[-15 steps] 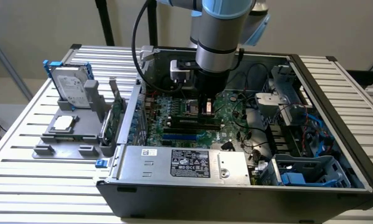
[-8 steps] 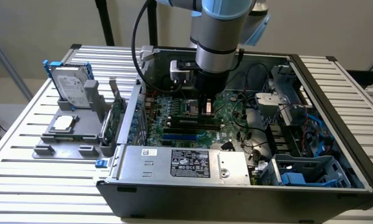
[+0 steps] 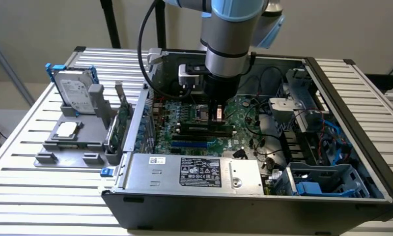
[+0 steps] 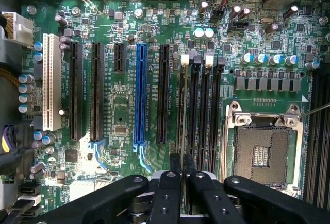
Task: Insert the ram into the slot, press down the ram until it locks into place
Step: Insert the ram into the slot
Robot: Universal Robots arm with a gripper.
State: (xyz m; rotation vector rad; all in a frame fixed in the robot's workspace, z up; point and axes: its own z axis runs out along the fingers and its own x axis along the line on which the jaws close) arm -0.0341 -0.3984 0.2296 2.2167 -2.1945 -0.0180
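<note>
The ram [image 4: 183, 105] is standing on edge in the slot [image 4: 185, 60], the memory slot farthest from the processor socket [image 4: 263, 152], so you see it as a thin line. Your gripper [image 4: 182, 168] looks pinched onto its near end, I'd guess to hold it upright and square. Can't tell if the clips latched.

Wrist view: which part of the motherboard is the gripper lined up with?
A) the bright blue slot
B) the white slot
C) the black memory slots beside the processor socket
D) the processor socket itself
C: the gripper sits at the end of the black memory slots, which lie between the bright blue slot and the silver processor socket.
</note>
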